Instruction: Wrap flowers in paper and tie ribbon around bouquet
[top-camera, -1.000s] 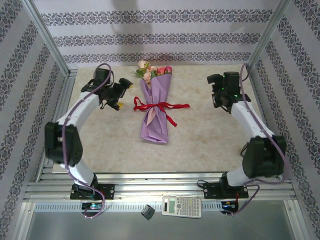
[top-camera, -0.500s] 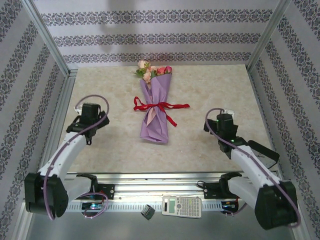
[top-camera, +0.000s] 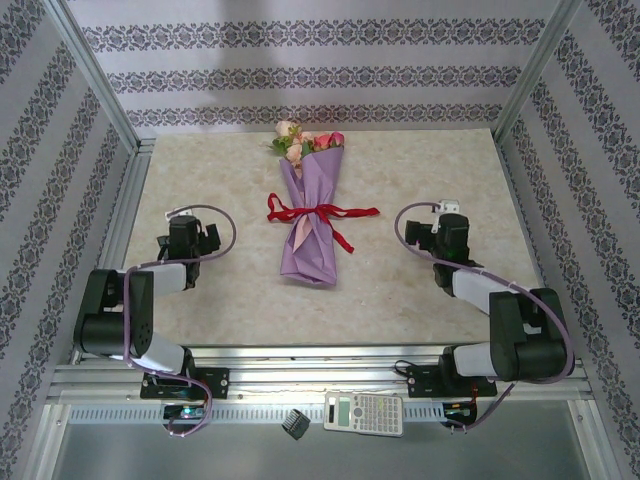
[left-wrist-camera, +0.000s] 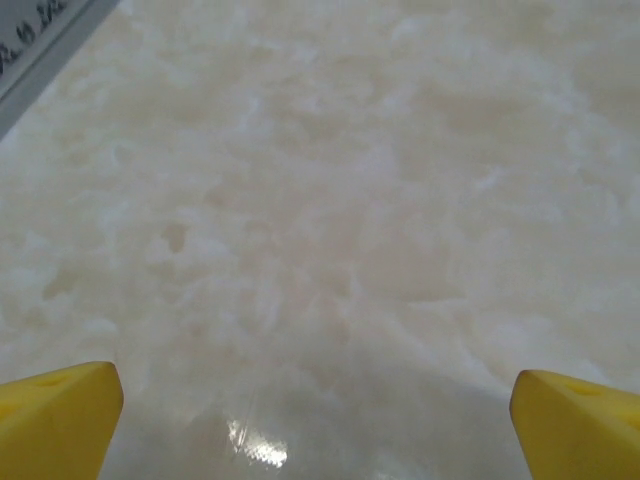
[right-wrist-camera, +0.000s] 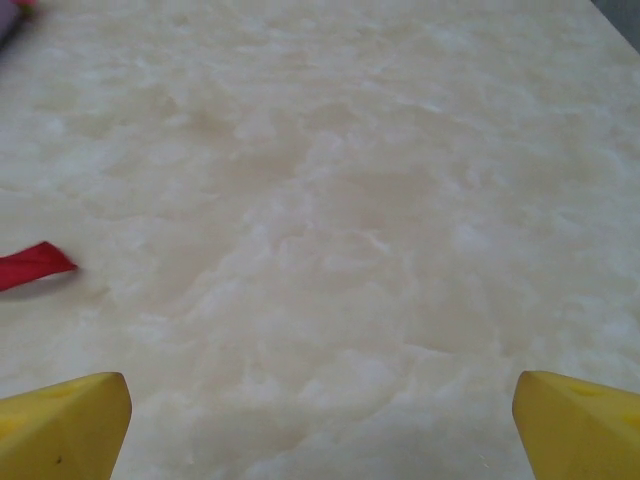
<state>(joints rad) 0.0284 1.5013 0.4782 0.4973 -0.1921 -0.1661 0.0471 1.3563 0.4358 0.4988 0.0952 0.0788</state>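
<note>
The jaws of the left arm stand wide apart and empty, low over the tabletop. In the middle lies the bouquet, its purple paper tied with the red ribbon. The jaws of the right arm are also wide and empty.

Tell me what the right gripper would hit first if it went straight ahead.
Probably just the bare marble tabletop: the right gripper, jaws open, points low across it with nothing in the way. The red ribbon tail lies off to its left, outside that line. Its tilt is hard to judge.
</note>
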